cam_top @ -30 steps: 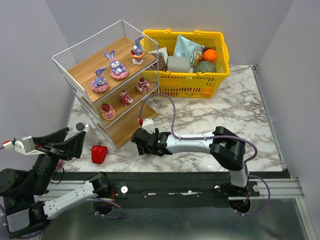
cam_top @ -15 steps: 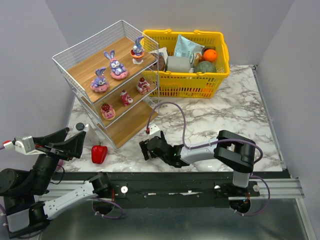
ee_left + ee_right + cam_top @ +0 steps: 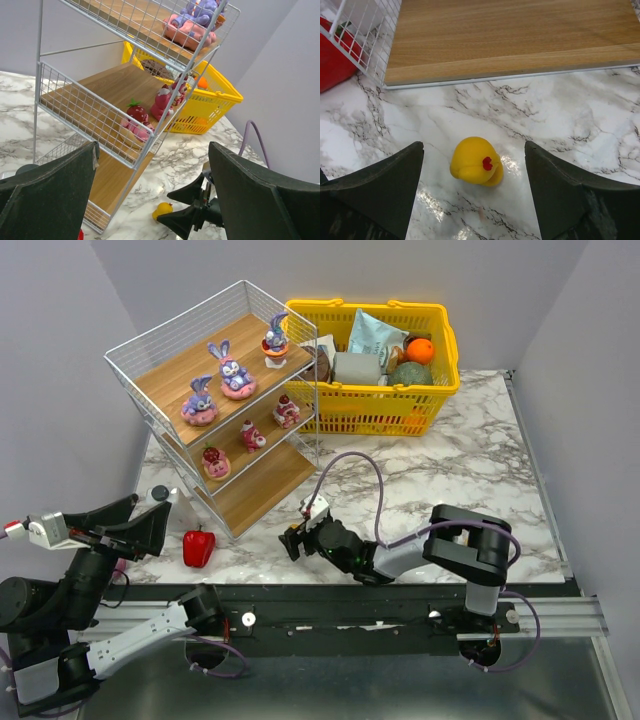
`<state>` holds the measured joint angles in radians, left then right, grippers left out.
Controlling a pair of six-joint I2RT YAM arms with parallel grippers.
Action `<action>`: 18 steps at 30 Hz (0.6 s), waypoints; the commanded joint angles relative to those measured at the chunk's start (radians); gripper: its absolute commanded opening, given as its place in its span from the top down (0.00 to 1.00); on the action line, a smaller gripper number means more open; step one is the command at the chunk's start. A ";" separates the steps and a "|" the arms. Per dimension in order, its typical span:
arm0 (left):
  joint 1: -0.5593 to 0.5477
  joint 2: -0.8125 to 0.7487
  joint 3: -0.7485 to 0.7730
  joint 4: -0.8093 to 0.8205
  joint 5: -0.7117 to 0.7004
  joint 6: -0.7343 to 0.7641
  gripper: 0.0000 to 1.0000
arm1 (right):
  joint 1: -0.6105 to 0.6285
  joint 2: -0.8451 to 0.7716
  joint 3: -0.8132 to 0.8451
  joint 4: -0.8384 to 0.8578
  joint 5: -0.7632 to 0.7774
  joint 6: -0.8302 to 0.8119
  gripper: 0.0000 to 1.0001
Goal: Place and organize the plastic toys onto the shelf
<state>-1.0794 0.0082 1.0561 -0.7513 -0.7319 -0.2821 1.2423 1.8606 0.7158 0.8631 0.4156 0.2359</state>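
Yellow duck [image 3: 476, 162] on marble [image 3: 570, 125], right gripper [image 3: 474, 152] spread nearby (pouch [image 3: 373, 335] lettering unreadable)

Glossy yellow plastic toy [image 3: 476, 161], polished marble table [image 3: 580, 135], matt wood-grain shelf board [image 3: 520, 35], white wire mesh [image 3: 95, 117]

White-and-grey marble desk [image 3: 450, 465]. Yellow plastic basket [image 3: 378, 411] at the far edge, right of centre. Holds an orange [image 3: 420, 349] at its right end, a dark green round item [image 3: 411, 374] just beside that, and a pale blue pouch [image 3: 375, 334] in the middle. Red bell pepper [image 3: 198, 547] near the near-left corner. Small white bottle [image 3: 163, 496] with a dark cap close to the left edge, a little farther back than the pepper.
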 commanded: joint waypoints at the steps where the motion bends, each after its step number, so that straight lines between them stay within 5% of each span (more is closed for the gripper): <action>1: -0.013 -0.071 0.007 0.061 0.023 -0.015 0.01 | 0.006 0.031 -0.058 0.270 0.022 -0.093 0.12; 7: -0.013 -0.048 -0.004 0.084 0.031 -0.012 0.01 | 0.006 0.080 -0.096 0.410 -0.034 -0.116 0.27; 18: -0.013 -0.030 -0.005 0.087 0.035 -0.006 0.01 | 0.005 0.135 -0.082 0.435 -0.043 -0.086 0.23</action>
<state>-1.0794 0.0082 1.0546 -0.6815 -0.7124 -0.2852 1.2423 1.9644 0.6289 1.2316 0.3683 0.1486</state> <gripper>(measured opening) 0.988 0.754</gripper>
